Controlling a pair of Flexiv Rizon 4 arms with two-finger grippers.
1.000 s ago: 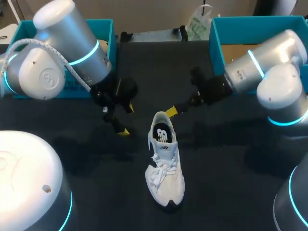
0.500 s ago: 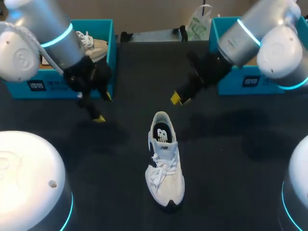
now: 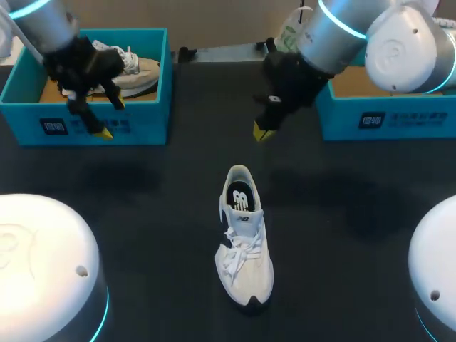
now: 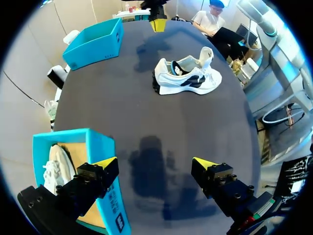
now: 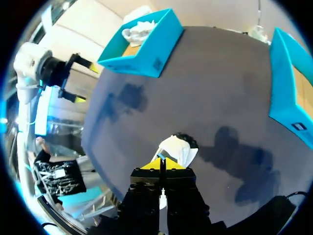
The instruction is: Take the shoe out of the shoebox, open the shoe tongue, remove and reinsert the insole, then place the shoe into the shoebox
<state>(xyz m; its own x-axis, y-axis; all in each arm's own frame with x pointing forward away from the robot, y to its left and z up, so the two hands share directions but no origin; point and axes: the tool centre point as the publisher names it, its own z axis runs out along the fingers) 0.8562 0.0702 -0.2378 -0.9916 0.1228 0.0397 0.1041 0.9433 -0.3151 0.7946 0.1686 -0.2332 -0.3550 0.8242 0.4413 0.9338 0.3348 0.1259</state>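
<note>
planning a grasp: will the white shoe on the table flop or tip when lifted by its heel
The shoe stands upright on its sole, so a push likely slides rather than tips it. It looks soft; the heel collar may bend when pinched. The loose laces would probably dangle.

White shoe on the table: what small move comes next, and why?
Probably lower the right hand toward the white shoe and open it. The shoe stands free, neither hand touching it; the shut right hand hangs nearest, the open left hand at the left shoebox.
</note>
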